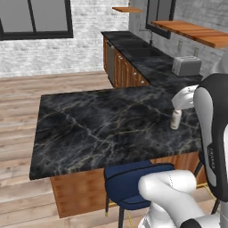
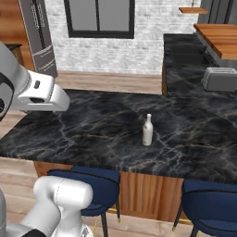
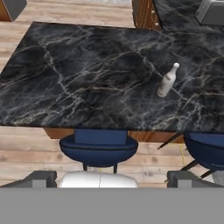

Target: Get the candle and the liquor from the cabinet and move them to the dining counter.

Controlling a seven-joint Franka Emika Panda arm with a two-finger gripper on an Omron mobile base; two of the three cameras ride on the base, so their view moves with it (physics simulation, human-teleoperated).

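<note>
Liquor [image 3: 168, 80] stands upright near the dining counter's [image 3: 78, 83] stool-side edge, ahead and right of the gripper [image 3: 112, 177], whose jaws gape wide, empty.

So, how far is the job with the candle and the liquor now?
Done: nothing yet; the liquor stands upright on the dining counter, free of the arm. In hand: nothing; the pincer is open and empty, over the stools at the counter's near edge. Left: both the liquor and the candle; no candle stands on the counter, so it must be fetched from the cabinet.
</note>
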